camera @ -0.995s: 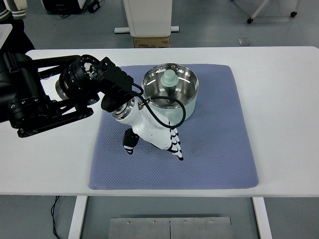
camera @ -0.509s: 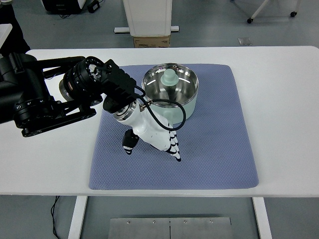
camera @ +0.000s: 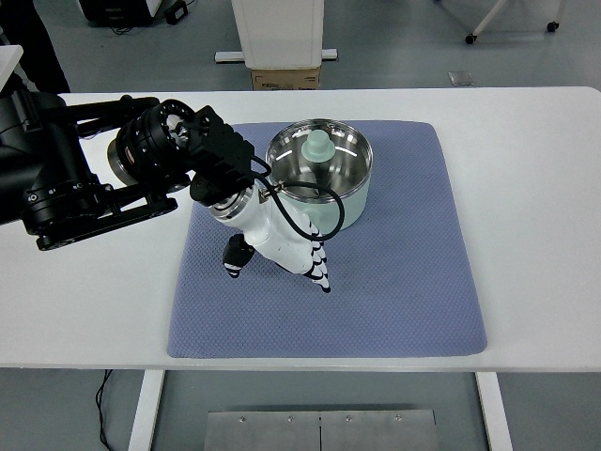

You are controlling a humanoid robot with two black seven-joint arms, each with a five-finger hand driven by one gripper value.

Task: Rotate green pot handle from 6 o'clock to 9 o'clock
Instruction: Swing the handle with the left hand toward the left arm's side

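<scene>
Blue mat [camera: 413, 282] bears green pot [camera: 319, 169] — left hand [camera: 282, 246] spread beside it.

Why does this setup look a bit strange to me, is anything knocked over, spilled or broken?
Nothing stands out. The green pot sits upright on the blue mat, lid on, with no spill or damage visible. The left hand rests on the mat right against the pot's near side, hiding its handle, so which way the handle points can't be told.

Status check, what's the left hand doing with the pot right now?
Left hand down at green pot near side; fingers open. Right arm unseen. Blue mat otherwise bare.
</scene>
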